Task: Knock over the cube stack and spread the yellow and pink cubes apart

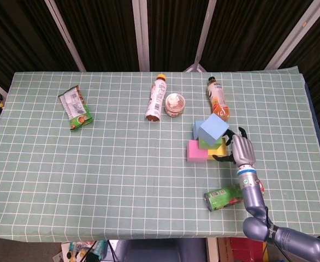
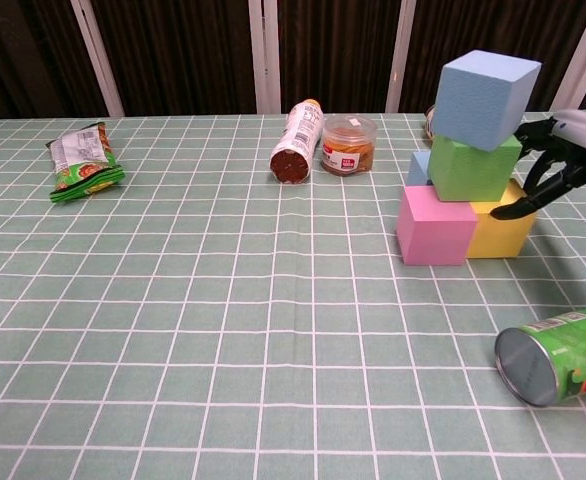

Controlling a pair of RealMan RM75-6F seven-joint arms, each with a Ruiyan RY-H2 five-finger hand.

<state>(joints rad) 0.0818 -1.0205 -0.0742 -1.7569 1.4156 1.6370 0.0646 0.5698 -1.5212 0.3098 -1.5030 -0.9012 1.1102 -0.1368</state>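
The right hand (image 2: 563, 165), fingers spread and grasping nothing, sits just right of the cube stack (image 2: 468, 160), fingertips at the yellow cube (image 2: 501, 232); the stack lies to its left. The pink cube (image 2: 436, 224) touches the yellow cube, the pair running left to right; only a black fingertip of the left hand is seen, at the left edge.

A silver-grey right hand (image 1: 242, 149) with black fingers (image 2: 539, 193) is seen, joined by a blue-ringed wrist to a smooth metallic blue-grey arm (image 1: 280, 240) (small markings there cannot be read).
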